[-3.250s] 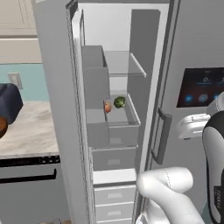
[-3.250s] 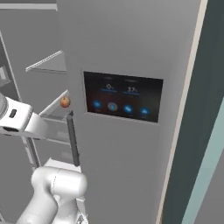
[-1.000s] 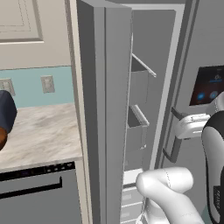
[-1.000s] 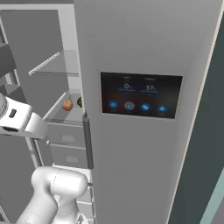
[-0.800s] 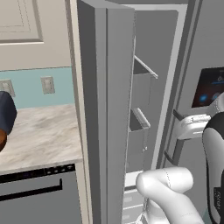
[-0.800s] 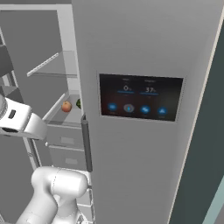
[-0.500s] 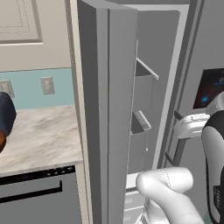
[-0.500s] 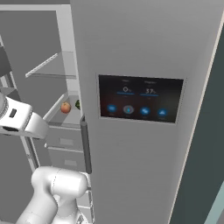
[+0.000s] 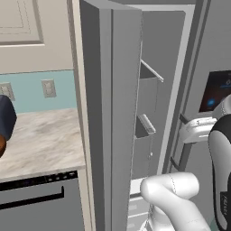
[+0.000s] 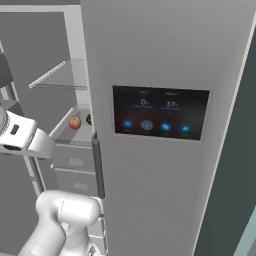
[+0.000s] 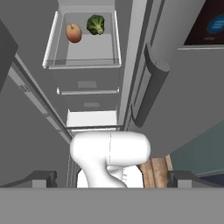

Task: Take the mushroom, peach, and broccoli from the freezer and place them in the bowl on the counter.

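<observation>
Left base view: you look past the edge of the open freezer (image 9: pixel 149 113) door; the counter (image 9: pixel 40 140) lies left of the freezer, where the food has to end up. You cannot make out the bowl for certain from here.
Right base view: the peach (image 10: pixel 75 122) sits on a freezer shelf with a sliver of broccoli (image 10: pixel 89 119) just right of it, half hidden by the dispenser door (image 10: pixel 160 150).
Hand view: peach (image 11: pixel 74 32) and broccoli (image 11: pixel 96 24) rest side by side, apart, at the back of the freezer shelf. You see no mushroom.
Gripper (image 11: pixel 112 181): your jaws stand wide apart, holding nothing, well short of the shelf, so I judge you are lining up a reach.
</observation>
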